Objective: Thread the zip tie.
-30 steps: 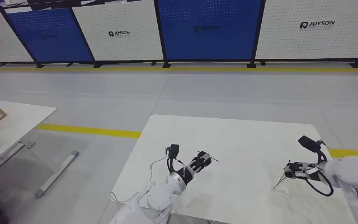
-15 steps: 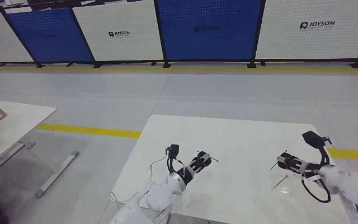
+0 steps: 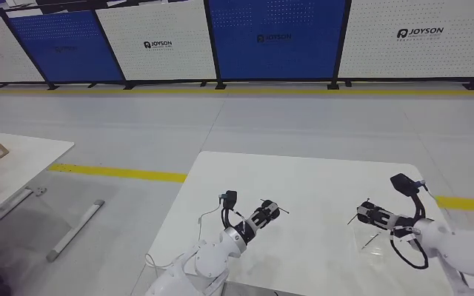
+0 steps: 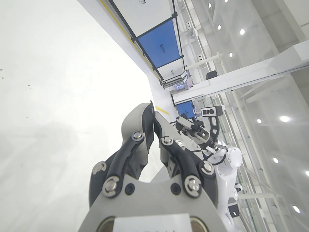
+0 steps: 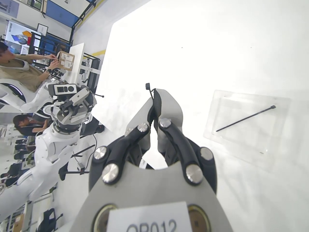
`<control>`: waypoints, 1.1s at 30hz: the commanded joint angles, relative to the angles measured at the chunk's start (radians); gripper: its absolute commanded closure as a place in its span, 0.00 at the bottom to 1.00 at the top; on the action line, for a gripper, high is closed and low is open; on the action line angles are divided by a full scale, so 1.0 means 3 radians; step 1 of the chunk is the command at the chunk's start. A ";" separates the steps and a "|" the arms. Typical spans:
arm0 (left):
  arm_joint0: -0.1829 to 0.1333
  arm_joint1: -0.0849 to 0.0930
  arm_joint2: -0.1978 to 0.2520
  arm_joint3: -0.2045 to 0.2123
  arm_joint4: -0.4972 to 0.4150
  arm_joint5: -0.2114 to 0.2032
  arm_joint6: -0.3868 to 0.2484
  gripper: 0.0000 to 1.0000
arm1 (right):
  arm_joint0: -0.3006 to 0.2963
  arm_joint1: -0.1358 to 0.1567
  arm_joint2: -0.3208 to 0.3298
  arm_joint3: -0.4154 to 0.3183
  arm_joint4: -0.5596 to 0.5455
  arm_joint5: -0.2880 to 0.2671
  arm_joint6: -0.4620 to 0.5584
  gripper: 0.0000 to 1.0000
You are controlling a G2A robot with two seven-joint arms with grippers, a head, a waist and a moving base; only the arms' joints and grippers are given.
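My right gripper [image 5: 154, 93] is shut on a black zip tie [image 5: 147, 86]; its head pokes out past the fingertips. In the top view this gripper [image 3: 361, 214] hovers over the table's right part, just behind a clear tray [image 3: 378, 248]. A second black zip tie [image 5: 243, 119] lies flat on that tray [image 5: 263, 143]. My left gripper [image 3: 271, 210] is near the table's front middle, shut on another thin black zip tie [image 3: 283, 212] that sticks out on both sides. In the left wrist view its pads [image 4: 150, 119] are pressed together.
The white table [image 3: 296, 177] has bare room between the two grippers and toward its far edge. Its front left corner lies close under the left arm. Blue and white panels [image 3: 274, 37] stand far behind.
My right gripper has moved left, away from the tray and toward the table's middle, with its zip tie held. The left arm has stayed where it was.
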 commanded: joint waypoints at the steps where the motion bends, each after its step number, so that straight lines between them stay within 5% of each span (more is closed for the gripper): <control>1: 0.0000 0.0000 0.0000 0.0000 0.0000 0.0000 0.0000 1.00 | 0.0000 0.0000 0.0000 0.0000 0.0000 0.0000 0.0000 1.00; 4: 0.0000 0.0000 0.0000 0.0000 0.0000 0.0000 0.0000 1.00 | -0.0021 -0.0006 0.0004 -0.0004 0.0053 -0.0045 -0.0072 1.00; 12: 0.0000 0.0000 0.0000 0.0000 0.0000 0.0000 0.0000 1.00 | -0.0392 -0.0030 0.0211 -0.0106 0.0527 -0.0511 -0.0561 1.00; 23: 0.0000 0.0000 0.0000 0.0000 0.0000 0.0000 0.0000 1.00 | -0.0634 -0.0108 -0.0095 -0.0400 0.0144 -0.0314 -0.1365 1.00; 33: 0.0000 0.0000 0.0000 0.0000 0.0000 0.0000 0.0000 1.00 | -0.0529 -0.0136 -0.0167 -0.0245 0.0355 -0.0426 -0.1296 1.00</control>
